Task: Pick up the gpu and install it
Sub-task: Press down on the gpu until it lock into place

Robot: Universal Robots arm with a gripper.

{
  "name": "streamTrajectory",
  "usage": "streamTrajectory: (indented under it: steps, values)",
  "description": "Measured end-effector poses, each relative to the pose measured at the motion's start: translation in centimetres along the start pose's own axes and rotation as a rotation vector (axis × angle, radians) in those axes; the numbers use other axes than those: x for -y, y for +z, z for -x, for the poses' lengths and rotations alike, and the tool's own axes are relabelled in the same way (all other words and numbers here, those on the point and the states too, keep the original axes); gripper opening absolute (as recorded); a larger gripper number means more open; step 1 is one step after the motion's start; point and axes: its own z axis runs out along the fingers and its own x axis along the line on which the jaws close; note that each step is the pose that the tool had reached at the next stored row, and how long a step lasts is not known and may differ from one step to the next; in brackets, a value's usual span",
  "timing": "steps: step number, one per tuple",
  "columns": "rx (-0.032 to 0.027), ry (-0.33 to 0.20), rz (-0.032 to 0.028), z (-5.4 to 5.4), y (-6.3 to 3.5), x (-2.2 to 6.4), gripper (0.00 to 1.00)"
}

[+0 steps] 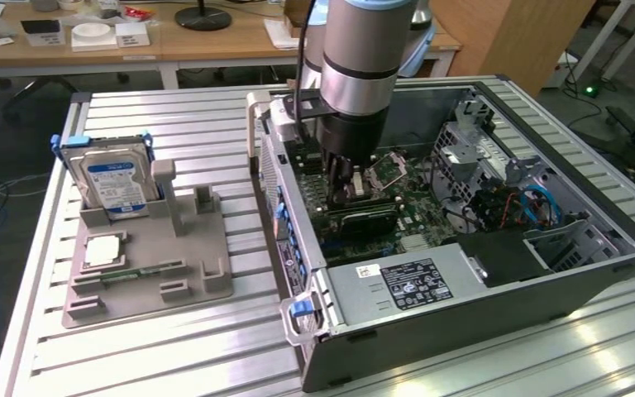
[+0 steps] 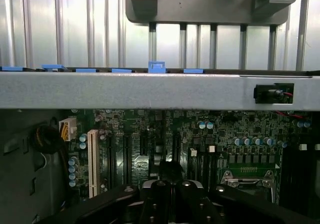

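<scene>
**Gripper closed down inside the open computer case, at the card**

A ribbed aluminium table [image 1: 163, 347] stands in a workshop with wooden desks behind. At the exterior view's left, a grey holder [image 1: 152, 265] carries a silver hard drive [image 1: 113, 184] and a narrow green memory stick [image 1: 130, 274]. Further right lies the open computer case [image 1: 461, 248], its motherboard [image 2: 165, 139] exposed. The gripper [image 1: 350, 184] reaches down into it, fingers drawn together; whether they pinch anything I cannot tell. Just below them, the gpu [image 1: 364, 217] lies as a dark long card over the board's slots. It looks stiff, light and fragile; the bare top edge seems the safest hold, clear of components.
</scene>
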Motion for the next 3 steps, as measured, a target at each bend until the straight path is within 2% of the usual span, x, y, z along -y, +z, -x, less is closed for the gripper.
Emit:
streamTrajectory:
  steps: [3]
  values:
    - [0.0001,0.0,0.0,0.0,0.0,0.0,0.11]
